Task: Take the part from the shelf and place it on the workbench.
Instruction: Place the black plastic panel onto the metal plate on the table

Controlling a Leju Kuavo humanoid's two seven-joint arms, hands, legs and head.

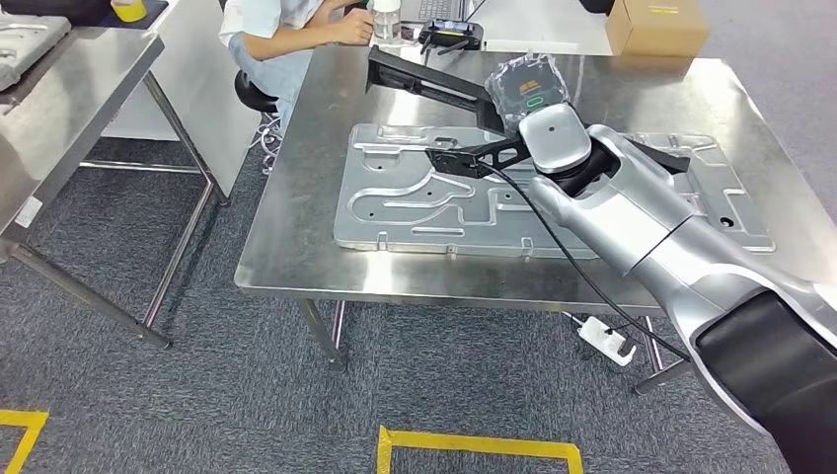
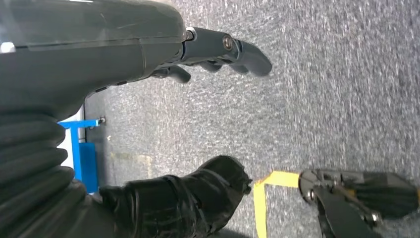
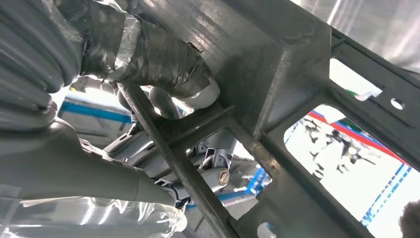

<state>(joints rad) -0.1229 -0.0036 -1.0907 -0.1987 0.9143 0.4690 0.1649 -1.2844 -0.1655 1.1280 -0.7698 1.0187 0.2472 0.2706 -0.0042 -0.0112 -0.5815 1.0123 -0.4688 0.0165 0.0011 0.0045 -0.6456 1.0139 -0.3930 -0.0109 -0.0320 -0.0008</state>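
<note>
The part [image 1: 424, 79] is a long black metal frame with open cut-outs, held tilted above the steel workbench [image 1: 286, 252]. My right hand [image 1: 528, 91] grips it near its middle, at the end of my silver arm that reaches over the bench. In the right wrist view, the taped thumb [image 3: 158, 59] and fingers wrap a bar of the part [image 3: 282, 64]. My left hand [image 2: 213, 49] hangs over the grey carpet with its fingers apart and nothing in them.
A large stamped silver panel [image 1: 415, 202] lies flat on the workbench beneath the part. A person [image 1: 286, 35] sits at the far side, near a laptop. Another steel table [image 1: 69, 89] stands at left. Yellow tape [image 1: 479, 444] marks the floor.
</note>
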